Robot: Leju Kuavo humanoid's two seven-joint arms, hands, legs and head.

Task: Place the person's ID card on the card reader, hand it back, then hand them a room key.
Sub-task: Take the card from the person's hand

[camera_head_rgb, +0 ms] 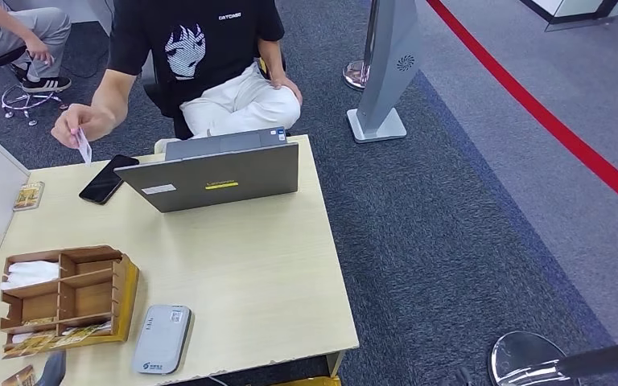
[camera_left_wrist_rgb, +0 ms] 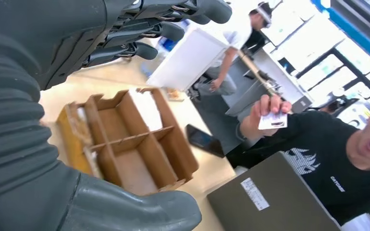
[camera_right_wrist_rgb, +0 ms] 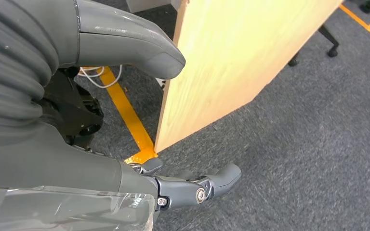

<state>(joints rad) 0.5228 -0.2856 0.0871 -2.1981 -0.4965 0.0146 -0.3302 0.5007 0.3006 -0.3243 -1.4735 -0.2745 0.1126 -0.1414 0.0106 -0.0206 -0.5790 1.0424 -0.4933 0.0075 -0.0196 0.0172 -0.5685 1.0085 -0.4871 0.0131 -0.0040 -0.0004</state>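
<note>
Our left hand [camera_left_wrist_rgb: 125,33] hovers over the wooden organizer [camera_left_wrist_rgb: 135,139], fingers spread and holding nothing; beyond it the person's hand [camera_left_wrist_rgb: 270,108] pinches the ID card [camera_left_wrist_rgb: 272,121], offered toward us. Our right hand [camera_right_wrist_rgb: 125,120] hangs empty beside the table edge [camera_right_wrist_rgb: 231,62], fingers apart. From the head view, the card [camera_head_rgb: 84,145] is far-left, nearer our left hand; the card reader [camera_head_rgb: 162,338] lies near the table's front edge.

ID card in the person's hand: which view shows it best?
Left wrist view: the ID card faces the camera, large, pinched at its upper edge by the person's fingers. Head view shows the card small and nearly edge-on. Right wrist view looks at floor and table side.
</note>
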